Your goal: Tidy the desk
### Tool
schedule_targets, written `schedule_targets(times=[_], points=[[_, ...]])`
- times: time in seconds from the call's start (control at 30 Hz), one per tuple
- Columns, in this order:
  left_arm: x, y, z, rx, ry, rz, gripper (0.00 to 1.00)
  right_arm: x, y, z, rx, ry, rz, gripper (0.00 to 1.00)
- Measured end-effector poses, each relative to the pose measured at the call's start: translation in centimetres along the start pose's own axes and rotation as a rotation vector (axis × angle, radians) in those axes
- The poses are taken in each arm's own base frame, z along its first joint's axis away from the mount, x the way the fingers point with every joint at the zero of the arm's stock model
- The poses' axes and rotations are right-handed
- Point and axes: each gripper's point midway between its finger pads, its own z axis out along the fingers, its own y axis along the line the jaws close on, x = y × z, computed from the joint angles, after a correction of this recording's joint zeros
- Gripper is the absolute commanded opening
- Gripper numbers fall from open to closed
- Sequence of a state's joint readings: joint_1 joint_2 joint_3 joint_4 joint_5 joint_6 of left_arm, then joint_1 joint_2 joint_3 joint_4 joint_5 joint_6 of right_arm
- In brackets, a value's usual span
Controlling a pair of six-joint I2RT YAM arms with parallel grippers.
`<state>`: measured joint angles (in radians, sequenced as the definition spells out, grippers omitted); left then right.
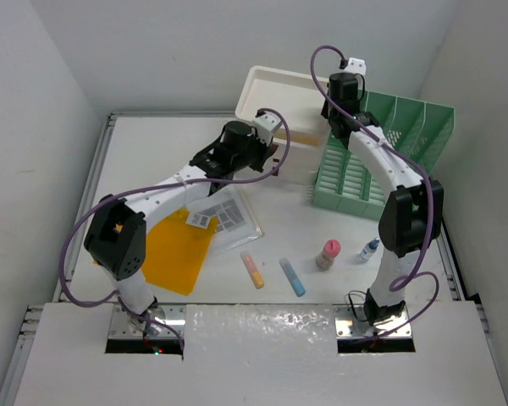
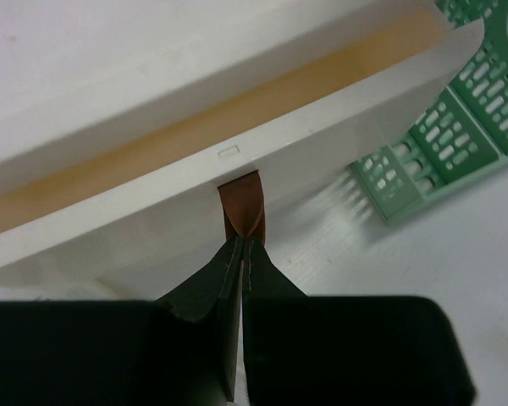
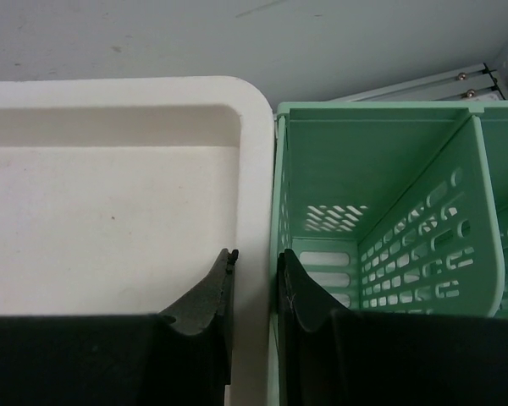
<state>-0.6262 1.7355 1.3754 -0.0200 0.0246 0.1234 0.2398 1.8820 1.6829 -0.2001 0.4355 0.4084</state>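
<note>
The white tabletop (image 1: 152, 144) lies beneath both claws, which work above its far part without touching it. There stands the drawer box (image 1: 279, 89), with the green file rack (image 1: 406, 127) just beside it on the right. The right claw (image 3: 255, 258) clamps the box's right rim. The left claw (image 2: 242, 245) is clenched on the brown tab (image 2: 242, 199) of a slightly open drawer (image 2: 347, 144). A pull might slip off that small tab, or drag the box if the rim grip is loose.
</note>
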Motion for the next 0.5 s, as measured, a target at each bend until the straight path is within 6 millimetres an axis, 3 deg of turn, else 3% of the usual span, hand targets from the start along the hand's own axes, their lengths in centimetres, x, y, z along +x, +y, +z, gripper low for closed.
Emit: schedule_targets(times=[0.13,0.37,0.4,0.43,0.47,0.5], points=[[1.5,-1.0,-2.1,0.050,0.046,0.006,0.00,-0.1,-0.1,0.0,0.014,-0.009,0.015,0.00],[2.4,-2.5,-8.4,0.117,0.073,0.045,0.00,-0.1,-0.2,-0.1,0.026,-0.011,0.019,0.00],[2.4,-2.6,-8.9,0.123,0.075,0.057,0.09,-0.1,-0.2,-0.1,0.026,-0.012,0.019,0.00],[2.5,-2.8,-9.4,0.131,0.085,0.071,0.25,-0.1,-0.2,-0.1,0.025,-0.011,0.019,0.00],[2.7,-2.9,-9.8,0.141,0.094,0.087,0.61,0.0,-0.1,-0.1,0.022,-0.010,0.018,0.00],[2.8,-3.0,-10.1,0.150,0.106,0.098,0.76,0.0,-0.1,-0.1,0.020,-0.009,0.018,0.00]])
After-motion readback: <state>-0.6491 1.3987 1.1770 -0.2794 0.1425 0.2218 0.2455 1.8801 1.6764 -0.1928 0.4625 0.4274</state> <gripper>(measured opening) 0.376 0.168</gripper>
